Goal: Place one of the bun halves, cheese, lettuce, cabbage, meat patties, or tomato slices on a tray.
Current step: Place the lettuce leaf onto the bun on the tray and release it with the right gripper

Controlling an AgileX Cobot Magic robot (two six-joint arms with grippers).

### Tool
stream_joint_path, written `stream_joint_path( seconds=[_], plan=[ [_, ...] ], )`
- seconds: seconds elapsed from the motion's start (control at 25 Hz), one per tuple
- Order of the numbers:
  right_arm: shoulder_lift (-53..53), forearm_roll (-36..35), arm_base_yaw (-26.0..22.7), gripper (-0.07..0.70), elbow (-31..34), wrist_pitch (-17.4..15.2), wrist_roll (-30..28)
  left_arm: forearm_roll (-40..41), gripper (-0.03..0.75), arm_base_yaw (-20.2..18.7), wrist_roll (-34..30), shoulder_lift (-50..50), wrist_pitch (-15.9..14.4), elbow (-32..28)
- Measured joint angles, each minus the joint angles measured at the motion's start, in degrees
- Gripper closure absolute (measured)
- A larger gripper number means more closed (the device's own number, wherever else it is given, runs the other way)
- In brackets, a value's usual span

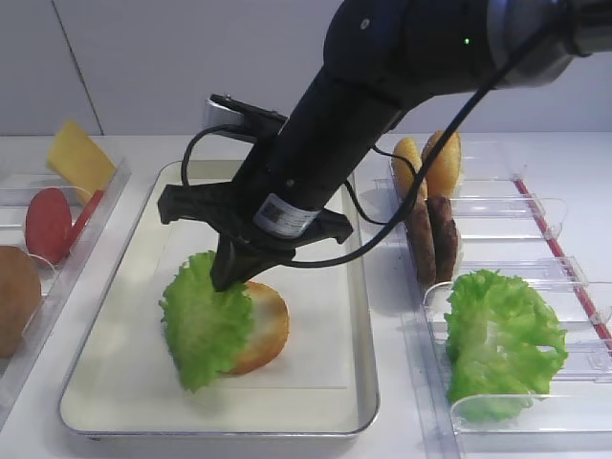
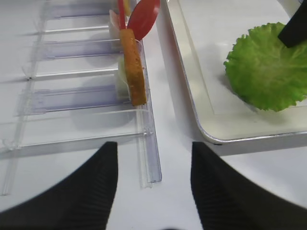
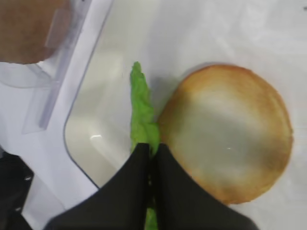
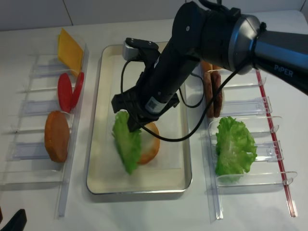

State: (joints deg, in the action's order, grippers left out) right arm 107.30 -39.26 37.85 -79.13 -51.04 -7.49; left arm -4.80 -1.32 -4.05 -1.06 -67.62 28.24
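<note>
My right gripper (image 1: pixel 228 277) (image 3: pixel 152 146) (image 4: pixel 132 126) is shut on the lettuce (image 1: pixel 201 320) (image 3: pixel 140 112) (image 4: pixel 127 142), a ruffled green leaf held by its upper edge. The leaf hangs on edge over the cream tray (image 1: pixel 124 382) (image 4: pixel 103 178), its lower part low over the liner. It leans against the left side of a bun half (image 1: pixel 266 325) (image 3: pixel 225 132) (image 4: pixel 150 147) that lies cut face up on the tray. My left gripper (image 2: pixel 153 146) is open and holds nothing. It hovers over the bare table by the front end of the left bins, left of the tray's near corner (image 2: pixel 211 110).
Clear bins on the left hold the cheese (image 1: pixel 78 158), tomato slices (image 1: pixel 48 222) and a bun half (image 1: pixel 17 296). Bins on the right hold bun halves (image 1: pixel 430 164), meat patties (image 1: pixel 432 237) and the cabbage, a thick green bunch. The right arm's cable loops over the tray.
</note>
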Motion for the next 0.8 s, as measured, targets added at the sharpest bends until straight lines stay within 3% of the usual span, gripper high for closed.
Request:
stream_joint_path(
  seconds=[0.28,0.8],
  plan=[
    [0.0,10.62,0.0,0.579,0.0,0.99,4.87,0.0,0.388,0.0,0.0,0.0,0.0,0.0],
    [0.13,11.48,0.0,0.579,0.0,2.41,5.21,0.0,0.388,0.0,0.0,0.0,0.0,0.0]
  ],
)
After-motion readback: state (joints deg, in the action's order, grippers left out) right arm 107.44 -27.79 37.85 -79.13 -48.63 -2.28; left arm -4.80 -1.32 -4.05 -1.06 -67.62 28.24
